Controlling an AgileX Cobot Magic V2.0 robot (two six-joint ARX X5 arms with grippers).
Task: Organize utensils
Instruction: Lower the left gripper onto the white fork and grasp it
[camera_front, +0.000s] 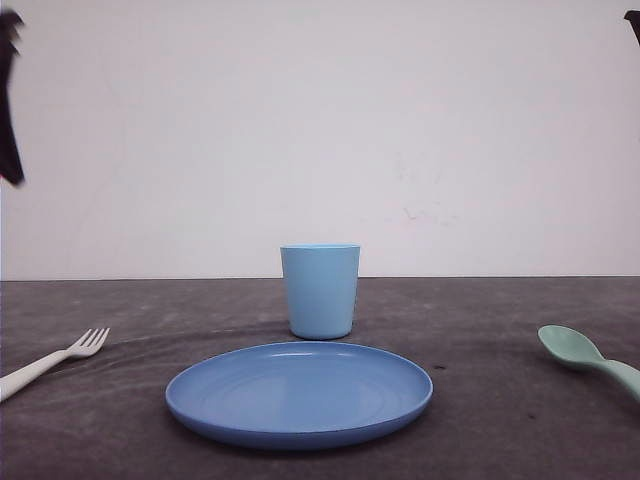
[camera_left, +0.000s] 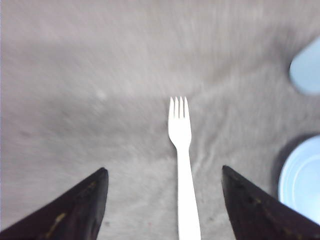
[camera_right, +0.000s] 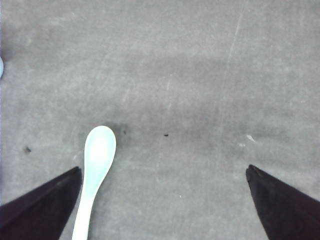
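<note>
- Plate (camera_front: 300, 395) sits nearest, cup (camera_front: 320, 290) behind.
- Fork (camera_left: 181, 150) near-left, spoon (camera_right: 96, 170) near-right, flat on worktop (camera_front: 480, 420).
- Likely light, stiff, slick plastic: pinch mid-handle.
- Left gripper (camera_left: 165, 210) and right gripper (camera_right: 162, 210): jaws wide apart, holding nothing.

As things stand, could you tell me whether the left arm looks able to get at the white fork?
Probably yes. In the left wrist view, the white fork lies flat on the bare table, between the open fingers of the left gripper, with nothing over it. The blue plate sits off to one side.
</note>
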